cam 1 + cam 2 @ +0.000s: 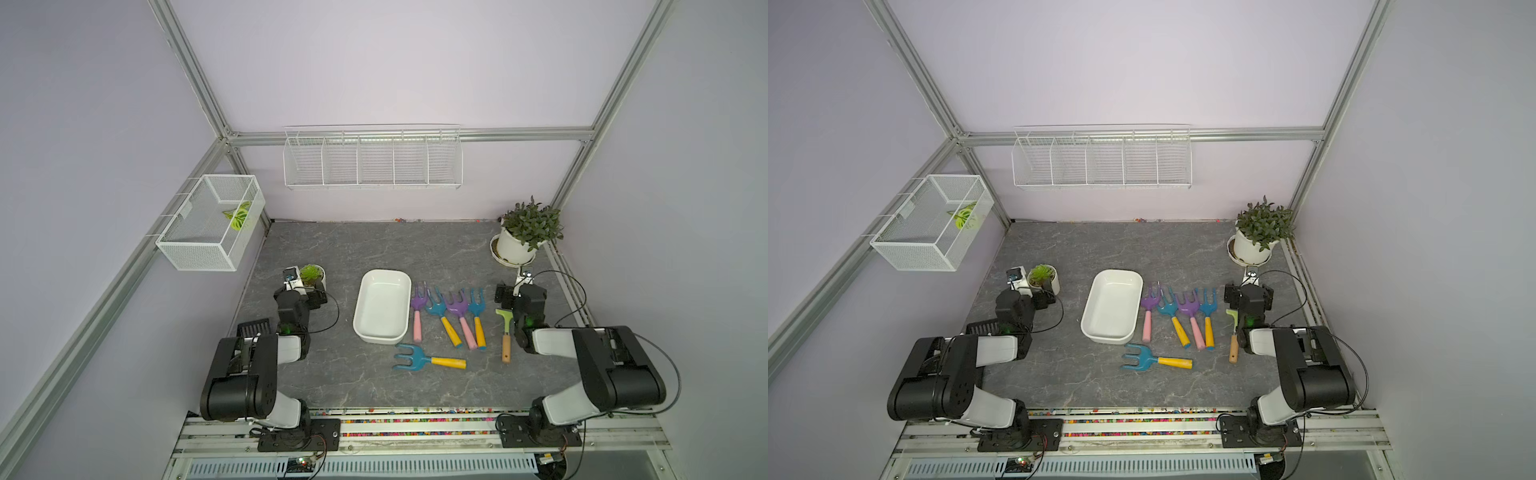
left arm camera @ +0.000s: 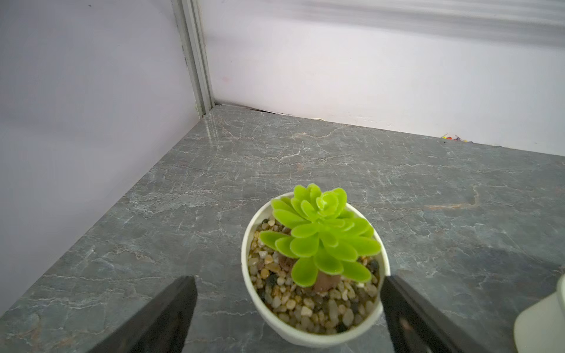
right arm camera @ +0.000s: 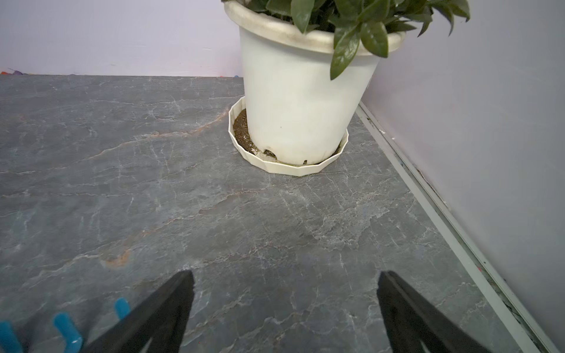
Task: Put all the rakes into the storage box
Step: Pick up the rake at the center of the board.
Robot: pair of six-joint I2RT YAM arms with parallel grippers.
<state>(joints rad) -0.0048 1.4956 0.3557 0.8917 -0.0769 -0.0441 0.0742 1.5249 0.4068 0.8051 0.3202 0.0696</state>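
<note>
Top views: five rakes (image 1: 459, 308) lie on the surface (image 1: 332, 374) beside the storage box (image 1: 382, 307); wrist views: left tool (image 2: 287, 282) and right tool (image 3: 286, 276) both spread, gripping nothing.

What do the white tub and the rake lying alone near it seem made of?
Tub: likely glossy white plastic, going by its smooth solid walls and soft sheen; possibly ceramic. Lone rake: blue head looks like painted metal or plastic, yellow handle like painted wood or plastic; too small to tell.
</note>
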